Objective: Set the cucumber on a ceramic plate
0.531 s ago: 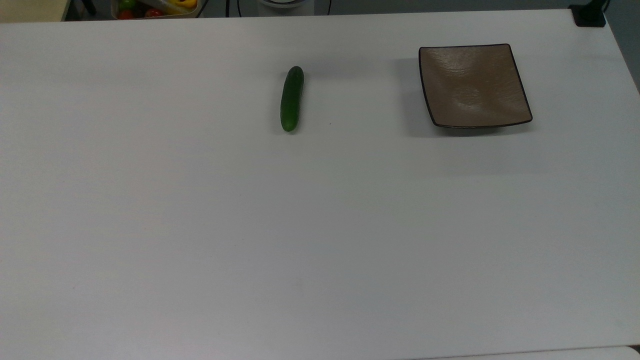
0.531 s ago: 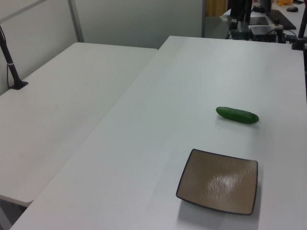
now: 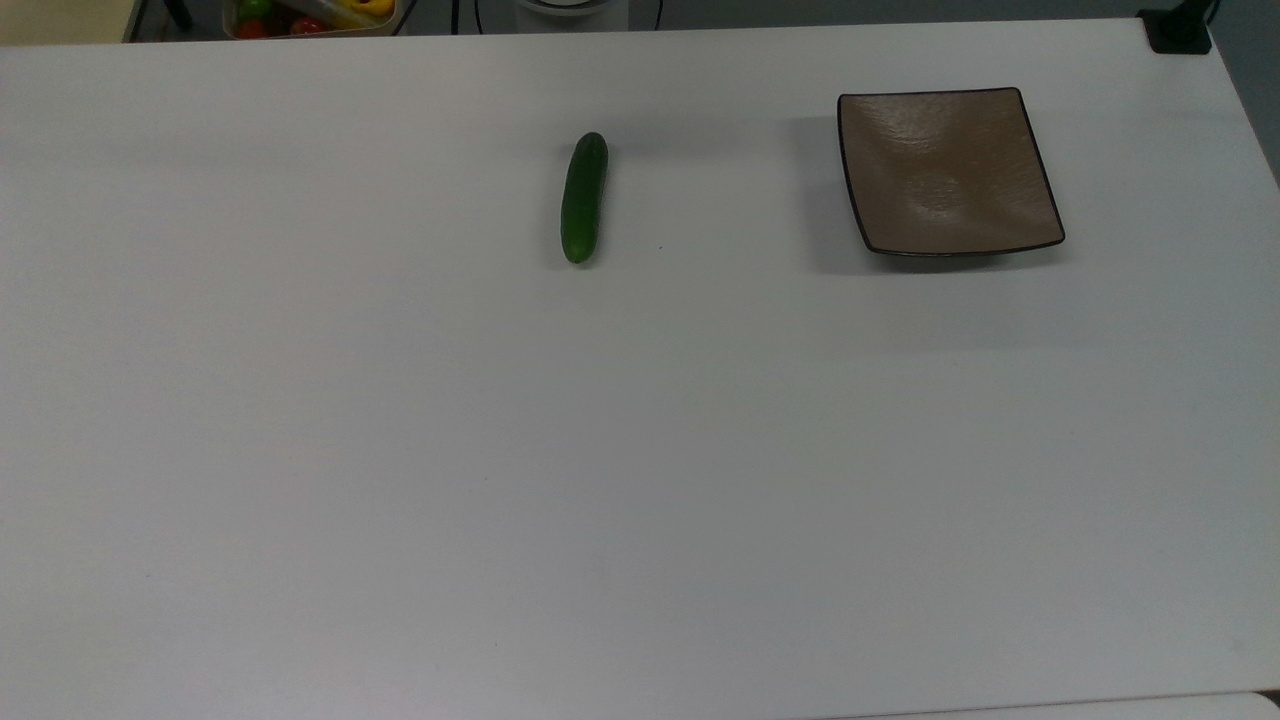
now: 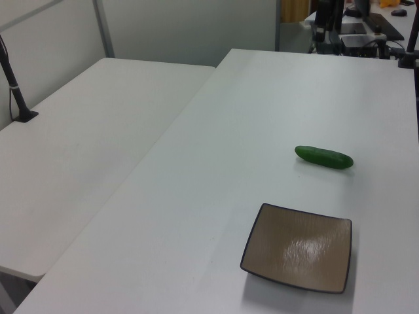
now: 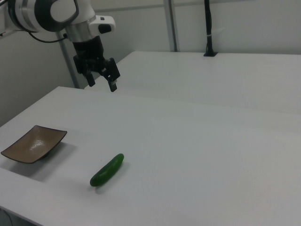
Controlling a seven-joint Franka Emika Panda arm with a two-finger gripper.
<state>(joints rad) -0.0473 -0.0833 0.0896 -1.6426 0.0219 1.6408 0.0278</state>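
Claw (image 5: 100, 80) spread apart and empty, hanging high above the white surface (image 3: 640, 450), cucumber (image 3: 584, 198) lying flat on it below, ceramic plate (image 3: 948, 170) well apart at the top view's right, bare.

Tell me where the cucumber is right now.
The cucumber lies on the white table, apart from the plate, which sits to its right in the top view; the plate holds nothing.

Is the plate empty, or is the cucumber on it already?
Empty. The ceramic plate shows bare brown surface; the cucumber lies on the table, apart from it.
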